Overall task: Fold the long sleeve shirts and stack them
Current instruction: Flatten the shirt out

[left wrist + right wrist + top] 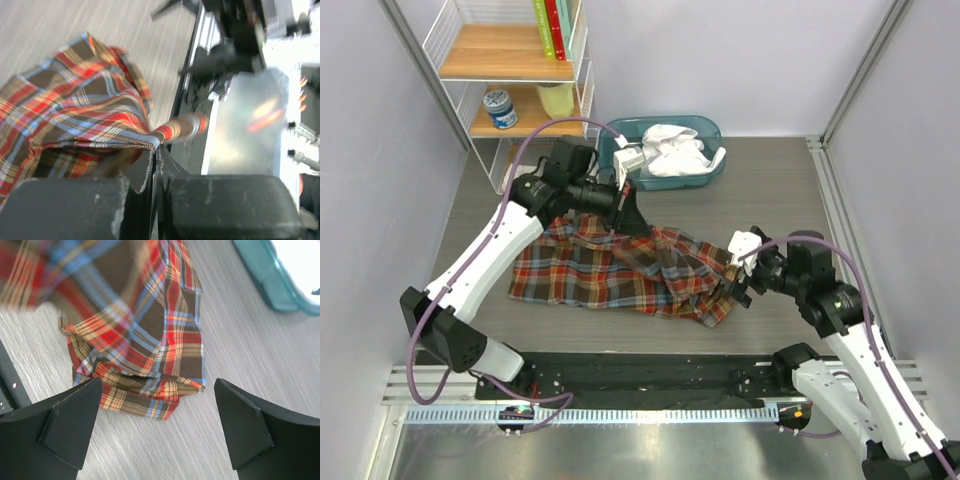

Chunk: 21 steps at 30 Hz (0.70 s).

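Observation:
The plaid flannel shirt [620, 270] lies spread and rumpled on the grey table. My left gripper [628, 212] is over its far edge, shut on a fold of the plaid cloth [90, 115], which hangs from the closed fingers [170, 165]. My right gripper [740, 285] is open and empty just right of the shirt's right end; its wrist view shows the shirt's corner [150, 370] between and beyond the two spread fingers [75, 415]. A plain white shirt [672, 150] lies bunched in the teal bin [710, 172] at the back.
A wire and wood shelf [515, 70] with books, a jar and a cup stands at the back left. A black strip [640, 375] runs along the table's near edge by the arm bases. Walls close both sides.

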{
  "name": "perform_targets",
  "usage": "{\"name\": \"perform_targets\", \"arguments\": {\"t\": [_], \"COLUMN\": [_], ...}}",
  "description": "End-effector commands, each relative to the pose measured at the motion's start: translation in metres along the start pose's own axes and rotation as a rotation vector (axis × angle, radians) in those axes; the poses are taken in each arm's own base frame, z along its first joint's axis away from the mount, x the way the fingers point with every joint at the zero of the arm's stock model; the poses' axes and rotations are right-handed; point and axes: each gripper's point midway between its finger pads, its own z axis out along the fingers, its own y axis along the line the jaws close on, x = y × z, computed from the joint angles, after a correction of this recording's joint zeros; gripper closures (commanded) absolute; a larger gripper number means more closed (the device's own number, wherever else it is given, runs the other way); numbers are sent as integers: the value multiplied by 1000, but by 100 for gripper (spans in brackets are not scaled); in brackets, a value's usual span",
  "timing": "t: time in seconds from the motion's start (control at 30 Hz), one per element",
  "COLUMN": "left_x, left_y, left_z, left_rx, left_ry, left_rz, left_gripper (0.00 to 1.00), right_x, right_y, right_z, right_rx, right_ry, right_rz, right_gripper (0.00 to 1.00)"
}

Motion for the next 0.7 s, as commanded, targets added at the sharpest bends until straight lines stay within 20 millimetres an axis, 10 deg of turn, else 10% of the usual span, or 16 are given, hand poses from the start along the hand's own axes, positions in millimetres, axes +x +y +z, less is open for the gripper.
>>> {"name": "perform_targets", "arguments": {"t": [0.0, 0.43, 0.67], "left_x": [-59, -112, -118], "left_y": [-12, -12, -5], "left_z": [-17, -37, -37], "left_rx": [43, 49, 27], "left_ry": [-172, -339, -377], "left_rz": [19, -9, -41], "left_gripper": [100, 100, 100], "right_x": [-9, -24, -45], "right_y": [5, -3, 30], "right_z": [4, 41, 56], "right_rx": [-2, 53, 1], "right_ry": [-99, -310, -375], "right_rz": [-51, -25, 13], "right_gripper": [0, 0, 0]}}
